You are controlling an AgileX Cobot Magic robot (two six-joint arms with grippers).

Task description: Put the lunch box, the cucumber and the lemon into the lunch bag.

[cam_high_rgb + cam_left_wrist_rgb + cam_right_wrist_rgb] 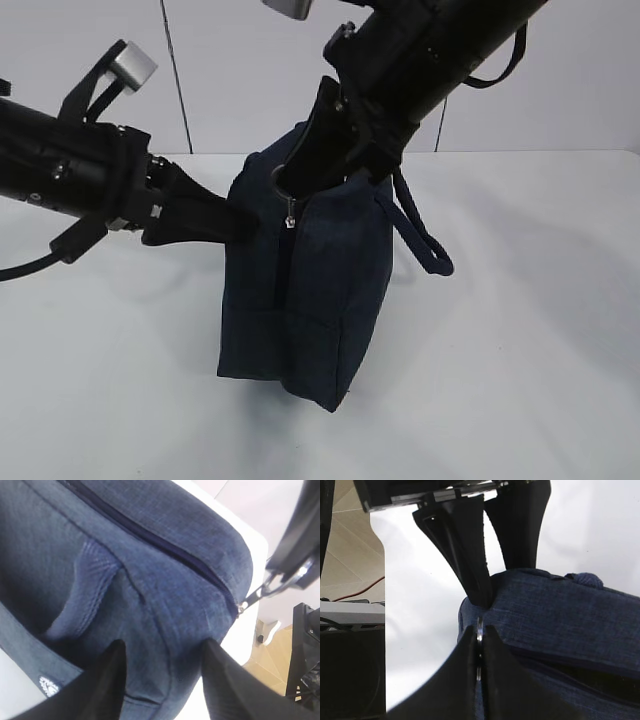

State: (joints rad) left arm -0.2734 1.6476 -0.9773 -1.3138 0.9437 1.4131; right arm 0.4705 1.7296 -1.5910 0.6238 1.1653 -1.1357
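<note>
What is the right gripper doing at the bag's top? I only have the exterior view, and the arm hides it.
Observer: In the right wrist view the right gripper is shut on the silver ring pull of the lunch bag.
Operator: And the left one, is it clamping fabric or just touching?
Observer: The left wrist view shows the left gripper with its fingers on either side of a fold at the bag's end, closing on it.
Operator: Is the zipper open yet?
Observer: In the left wrist view the zipper looks closed along the stretch that shows, up to the pull.
</note>
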